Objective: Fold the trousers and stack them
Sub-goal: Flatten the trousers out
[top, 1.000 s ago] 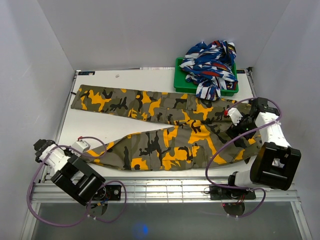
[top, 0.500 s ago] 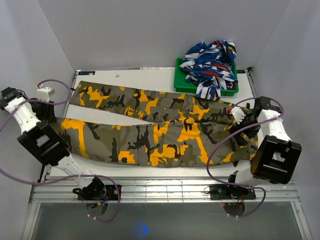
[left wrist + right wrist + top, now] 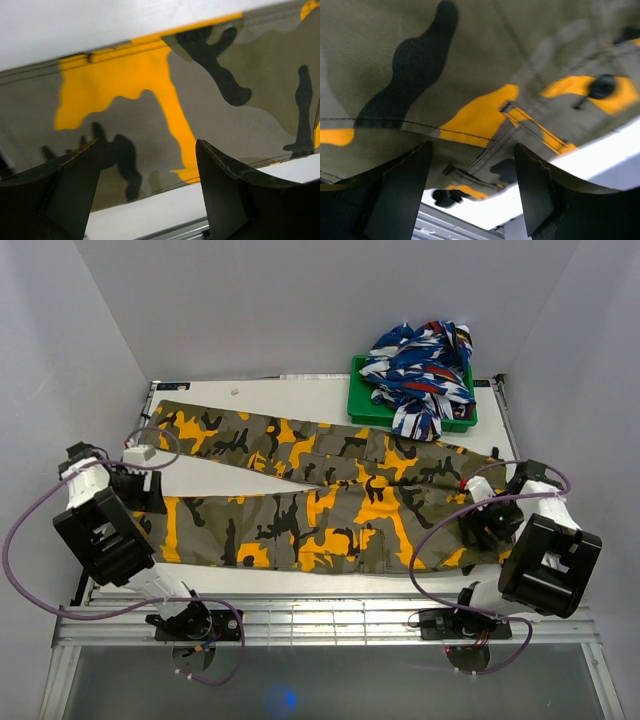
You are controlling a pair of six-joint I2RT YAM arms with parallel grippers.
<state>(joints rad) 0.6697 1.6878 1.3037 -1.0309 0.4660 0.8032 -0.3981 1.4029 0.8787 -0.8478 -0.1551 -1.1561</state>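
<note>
the trousers (image 3: 320,495) lie flat on the white table (image 3: 200,475), legs left, waist right. the left gripper (image 3: 150,150) is wide open over the near leg end, holding nothing. the right gripper (image 3: 472,150) is open over the waist, holding nothing.

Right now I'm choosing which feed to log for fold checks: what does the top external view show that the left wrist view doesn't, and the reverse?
Only the top external: the whole trousers spread flat, legs running left; the green tray holding a blue, white and red cloth heap at the back; the right gripper at the waist end. Only the left wrist: the left gripper close up, open, nothing between its fingers. Both: camouflage cloth lying on the white table.
</note>
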